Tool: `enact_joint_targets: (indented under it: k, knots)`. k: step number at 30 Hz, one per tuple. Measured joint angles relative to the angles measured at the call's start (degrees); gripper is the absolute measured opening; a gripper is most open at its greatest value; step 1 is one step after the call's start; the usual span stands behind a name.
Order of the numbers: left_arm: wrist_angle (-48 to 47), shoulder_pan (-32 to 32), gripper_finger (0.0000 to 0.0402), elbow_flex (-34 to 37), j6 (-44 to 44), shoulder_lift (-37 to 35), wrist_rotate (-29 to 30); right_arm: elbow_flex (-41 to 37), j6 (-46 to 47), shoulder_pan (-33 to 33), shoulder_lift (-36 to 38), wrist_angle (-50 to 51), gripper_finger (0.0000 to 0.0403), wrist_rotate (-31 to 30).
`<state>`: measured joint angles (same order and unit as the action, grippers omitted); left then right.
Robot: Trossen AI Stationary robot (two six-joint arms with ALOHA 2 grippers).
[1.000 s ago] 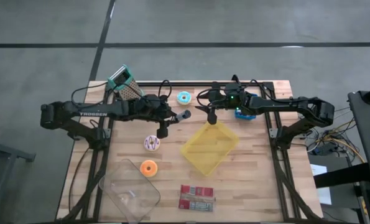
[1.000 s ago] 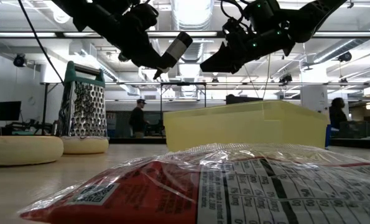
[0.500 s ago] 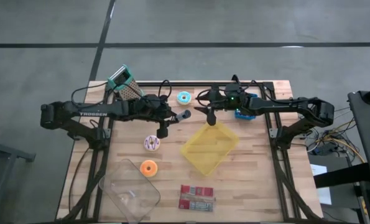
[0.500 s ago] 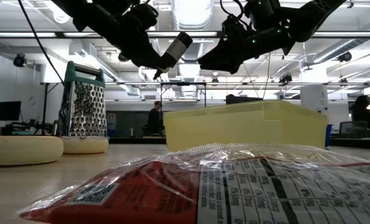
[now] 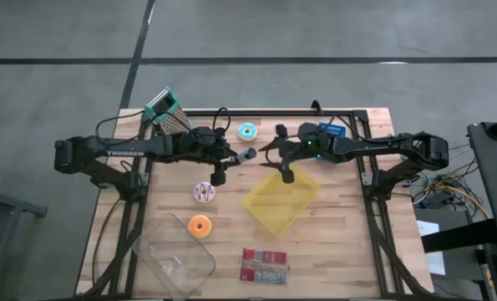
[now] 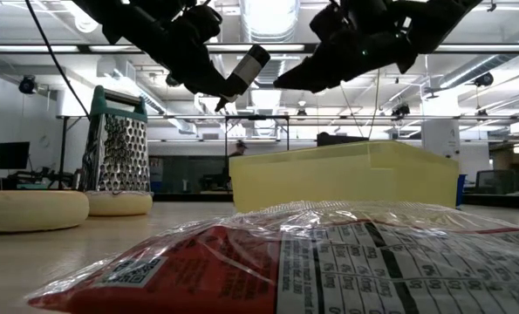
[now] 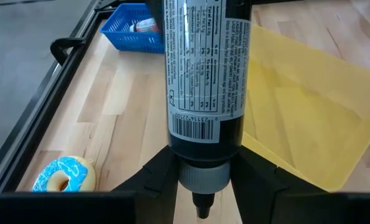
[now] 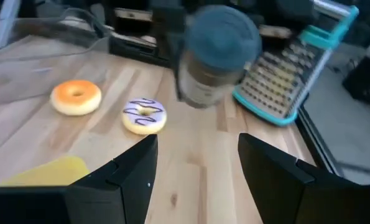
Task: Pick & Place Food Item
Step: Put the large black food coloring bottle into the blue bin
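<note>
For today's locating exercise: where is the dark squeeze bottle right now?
In the high view, the dark squeeze bottle is held above the table in the left end effector, between the blue donut and the yellow bin.

Your table (image 5: pixel 340 226) is pale blond wood. At its centre sits a yellow bin (image 5: pixel 282 199). At 11 o'clock: a teal-handled steel grater (image 5: pixel 168 112) and a blue-iced donut (image 5: pixel 246 131). At 8 o'clock: a white donut with purple squiggles (image 5: pixel 204 192), an orange one (image 5: pixel 199 225). At 6: a red snack packet (image 5: pixel 264 265). The bottle (image 7: pixel 203 74) is black with white print.
</note>
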<state>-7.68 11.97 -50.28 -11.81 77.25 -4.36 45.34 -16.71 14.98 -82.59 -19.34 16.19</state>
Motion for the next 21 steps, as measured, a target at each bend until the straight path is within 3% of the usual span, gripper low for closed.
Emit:
enact_joint_targets:
  k: [21]
  knots:
    - [0.02,0.0,0.0124,0.0,-0.04,0.0,-0.15,0.07,3.08,-1.11,-0.01,-8.49,0.0221,-1.36]
